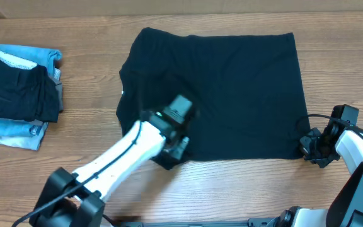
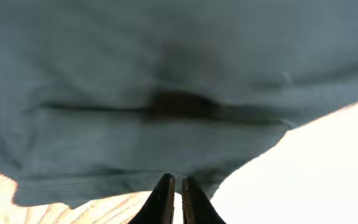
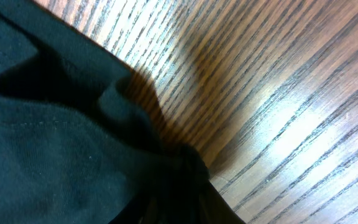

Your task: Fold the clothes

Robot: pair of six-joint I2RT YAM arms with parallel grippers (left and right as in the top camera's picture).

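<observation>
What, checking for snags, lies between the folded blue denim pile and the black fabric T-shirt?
Overhead view: only bare wooden tabletop separates denim pile from T-shirt.

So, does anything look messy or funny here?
Yes. The soft black T-shirt isn't flat: its near right corner is bunched between the jaws of the right gripper, and its left edge looks rumpled.

1. The overhead view looks straight down from high above, taking in the whole black T-shirt (image 1: pixel 232 88), the wooden counter (image 1: pixel 244 189) and both arms.
2. The left wrist view sits low and very near, looking past the left hand (image 2: pixel 177 182) across the shirt's edge.
3. The right wrist view is pressed close to the shirt's corner and the counter grain, a spot the overhead view also shows.
</observation>
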